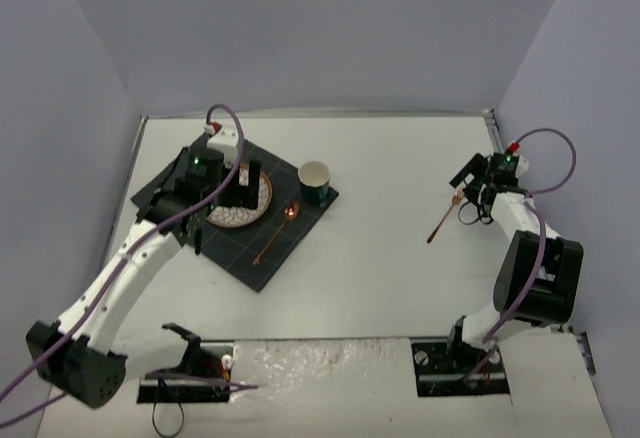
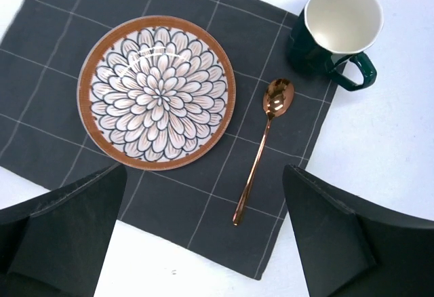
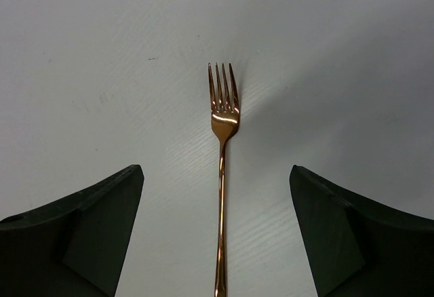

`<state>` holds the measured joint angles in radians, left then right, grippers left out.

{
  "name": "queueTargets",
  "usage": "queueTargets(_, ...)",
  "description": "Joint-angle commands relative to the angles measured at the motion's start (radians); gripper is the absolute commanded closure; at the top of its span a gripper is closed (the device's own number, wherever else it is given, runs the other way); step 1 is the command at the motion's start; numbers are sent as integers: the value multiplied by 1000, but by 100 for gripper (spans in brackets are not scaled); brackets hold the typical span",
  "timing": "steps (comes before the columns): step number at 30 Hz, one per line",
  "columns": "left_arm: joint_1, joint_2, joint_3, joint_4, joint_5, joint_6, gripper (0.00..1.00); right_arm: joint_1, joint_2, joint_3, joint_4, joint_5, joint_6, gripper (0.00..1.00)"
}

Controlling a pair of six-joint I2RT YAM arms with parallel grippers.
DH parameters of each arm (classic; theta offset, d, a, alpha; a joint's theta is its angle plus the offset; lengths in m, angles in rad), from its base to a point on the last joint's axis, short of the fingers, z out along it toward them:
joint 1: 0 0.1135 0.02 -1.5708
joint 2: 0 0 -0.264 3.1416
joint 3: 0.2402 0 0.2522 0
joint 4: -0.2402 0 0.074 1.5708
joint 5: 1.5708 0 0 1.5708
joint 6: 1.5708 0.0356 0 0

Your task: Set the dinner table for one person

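The white dinner table [image 1: 380, 258] bears a dark grey checked mat [image 1: 290, 248] at its left. On the mat lie a flower-patterned plate [image 2: 156, 92] with a brown rim, a copper spoon [image 2: 261, 148] to its right and a dark green mug [image 2: 336, 29] with a white inside. My left gripper [image 1: 235, 193] hovers over the plate [image 1: 247, 213], open and empty. A copper fork [image 3: 222, 175] lies on the bare table at the right [image 1: 443, 216]. My right gripper [image 1: 468, 198] is open, with the fork's handle between its fingers [image 3: 88, 229].
Grey walls stand round the table on the left, far and right sides. The arm bases and a rough white panel [image 1: 330, 368] sit at the near edge. Bare white tabletop lies between the mat and the fork.
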<state>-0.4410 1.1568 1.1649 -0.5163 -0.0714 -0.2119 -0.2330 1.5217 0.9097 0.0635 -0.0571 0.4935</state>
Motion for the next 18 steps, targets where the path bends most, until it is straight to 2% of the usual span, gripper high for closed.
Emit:
queueTargets(1, 10, -83, -57, -38, -36, 47, 3, -68, 93, 71, 124, -169, -109, 16)
queueTargets(8, 18, -123, -113, -25, -14, 76, 3, -97, 219, 98, 218, -230, -217, 24)
queueTargets(18, 28, -155, -132, -16, -4, 103, 3, -128, 322, 124, 234, -311, -342, 27)
